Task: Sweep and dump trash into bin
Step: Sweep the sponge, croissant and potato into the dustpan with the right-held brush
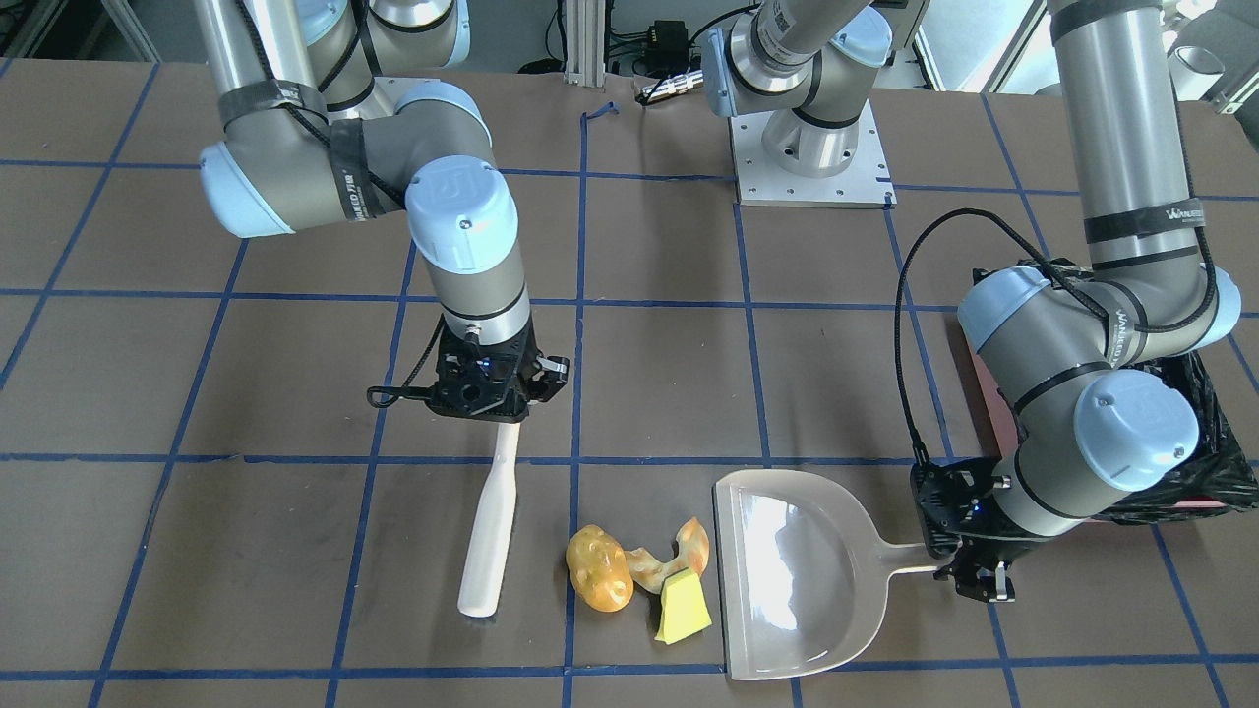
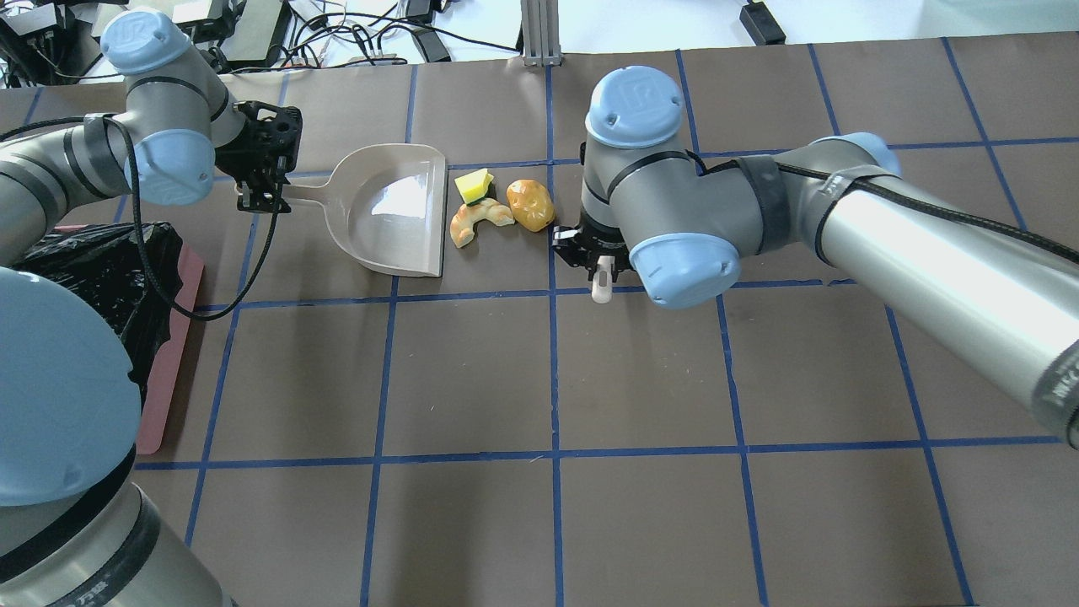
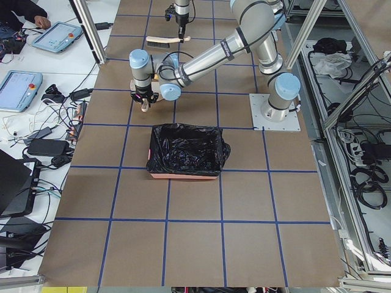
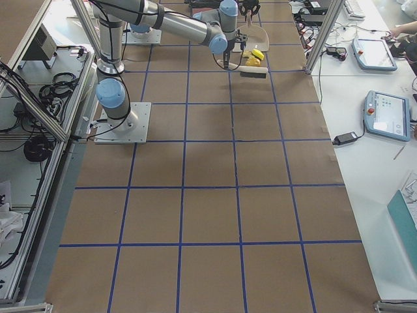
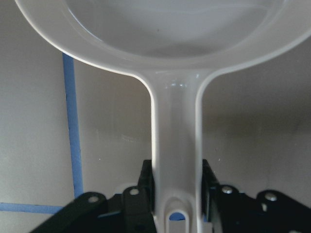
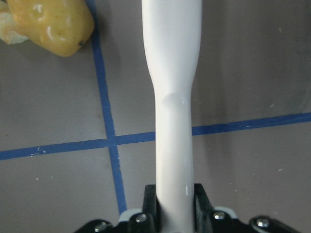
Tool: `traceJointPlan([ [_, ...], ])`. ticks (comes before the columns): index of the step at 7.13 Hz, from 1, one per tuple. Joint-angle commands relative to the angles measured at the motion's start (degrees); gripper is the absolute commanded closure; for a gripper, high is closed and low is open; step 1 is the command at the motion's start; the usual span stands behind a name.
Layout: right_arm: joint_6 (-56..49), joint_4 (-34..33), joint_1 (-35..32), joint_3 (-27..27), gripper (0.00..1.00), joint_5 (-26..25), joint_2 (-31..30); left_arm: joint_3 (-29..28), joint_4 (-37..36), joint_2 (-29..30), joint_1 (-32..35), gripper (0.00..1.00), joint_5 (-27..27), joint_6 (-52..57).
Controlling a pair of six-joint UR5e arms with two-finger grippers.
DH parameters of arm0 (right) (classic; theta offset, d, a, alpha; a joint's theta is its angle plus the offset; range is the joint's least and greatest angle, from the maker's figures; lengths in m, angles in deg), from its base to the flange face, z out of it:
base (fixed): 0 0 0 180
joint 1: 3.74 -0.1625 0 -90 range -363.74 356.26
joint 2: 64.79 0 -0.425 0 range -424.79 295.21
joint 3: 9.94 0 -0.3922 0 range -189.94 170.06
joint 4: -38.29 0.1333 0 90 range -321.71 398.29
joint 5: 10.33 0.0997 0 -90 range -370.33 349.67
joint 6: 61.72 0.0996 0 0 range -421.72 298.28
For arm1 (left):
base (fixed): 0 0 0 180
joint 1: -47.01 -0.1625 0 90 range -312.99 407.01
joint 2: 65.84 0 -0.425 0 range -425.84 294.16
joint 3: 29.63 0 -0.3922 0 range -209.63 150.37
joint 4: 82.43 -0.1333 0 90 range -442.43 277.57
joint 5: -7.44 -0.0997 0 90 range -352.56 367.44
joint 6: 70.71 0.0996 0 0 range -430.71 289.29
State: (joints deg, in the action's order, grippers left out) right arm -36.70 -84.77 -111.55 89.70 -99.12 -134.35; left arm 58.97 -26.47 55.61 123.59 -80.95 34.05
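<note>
The trash lies in a tight group: a glossy potato-like lump [image 1: 598,567], a curled pastry piece [image 1: 661,565] and a yellow-green wedge [image 1: 682,610], right at the open lip of the beige dustpan [image 1: 787,575]. My left gripper [image 1: 969,570] is shut on the dustpan's handle [image 5: 176,145]. My right gripper [image 1: 502,413] is shut on a white brush [image 1: 489,531], which stands on the side of the lump away from the pan, a little apart from it. The lump shows in the right wrist view [image 6: 51,24]. The bin [image 3: 186,149], pink with a black bag, stands beside my left arm.
The table is brown paper with a blue tape grid. The bin [image 2: 110,270] is on the robot's left of the dustpan [image 2: 396,211], partly under my left arm. The left arm's base plate [image 1: 811,167] is behind the pan. Operators' tablets lie off the table's far edge.
</note>
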Motion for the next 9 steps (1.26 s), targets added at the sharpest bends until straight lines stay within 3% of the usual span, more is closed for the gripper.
traceJointPlan([
  [1, 3.0, -0.6, -3.1, -1.9, 0.97, 0.6, 2.7, 0.0, 0.0, 0.1, 0.2, 0.97, 0.0, 1.2],
  [6, 9.3, -3.5, -5.7, -2.8, 0.98, 0.7, 6.2, 0.0, 0.0, 0.6, 0.2, 0.97, -0.1, 0.5],
  [9, 13.8, -4.7, -8.5, -6.3, 0.98, 0.7, 9.1, -0.1, 0.1, 0.5, 0.2, 0.96, -0.3, 0.5],
])
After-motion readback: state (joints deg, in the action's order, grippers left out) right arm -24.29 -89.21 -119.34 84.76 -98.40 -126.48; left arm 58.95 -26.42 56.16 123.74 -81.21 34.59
